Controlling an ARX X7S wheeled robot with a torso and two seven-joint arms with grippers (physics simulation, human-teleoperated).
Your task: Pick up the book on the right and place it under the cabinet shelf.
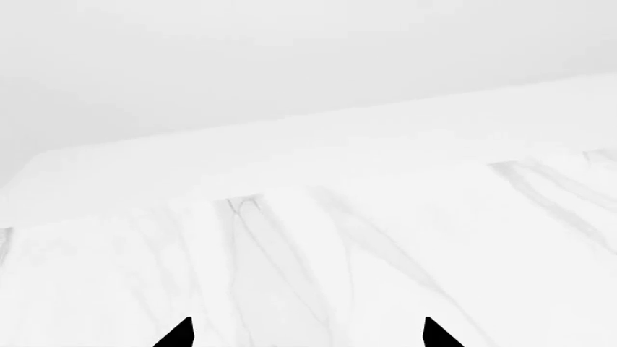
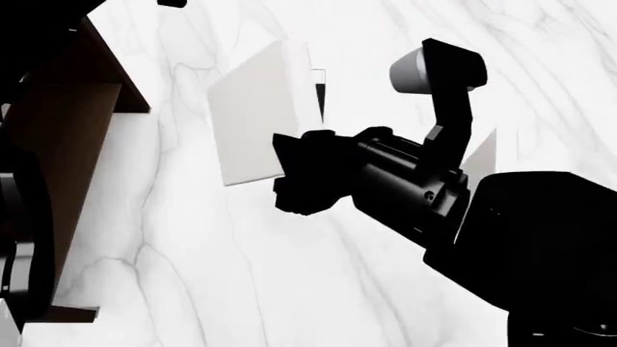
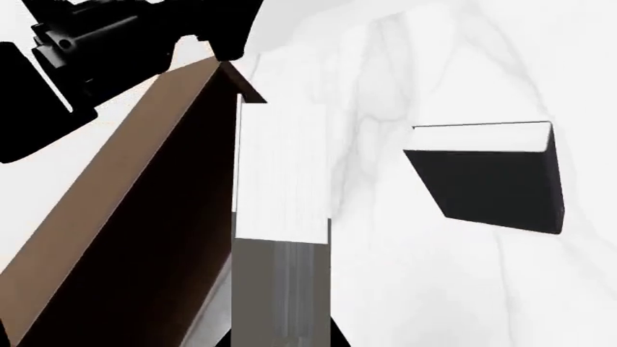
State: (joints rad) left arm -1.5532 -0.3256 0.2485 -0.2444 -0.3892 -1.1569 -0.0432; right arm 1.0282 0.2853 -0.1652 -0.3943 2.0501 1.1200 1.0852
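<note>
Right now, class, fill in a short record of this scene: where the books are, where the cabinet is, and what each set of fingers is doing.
Light-grey book: tilted, appears raised off the marble table
Right gripper: at the book's lower edge, seemingly shut on it; fingers hidden
Left gripper: fingers apart, holding nothing
Black book: on the table, white edge showing
Cabinet: dark brown, left of the book in the head view
Placement: not yet done
</note>
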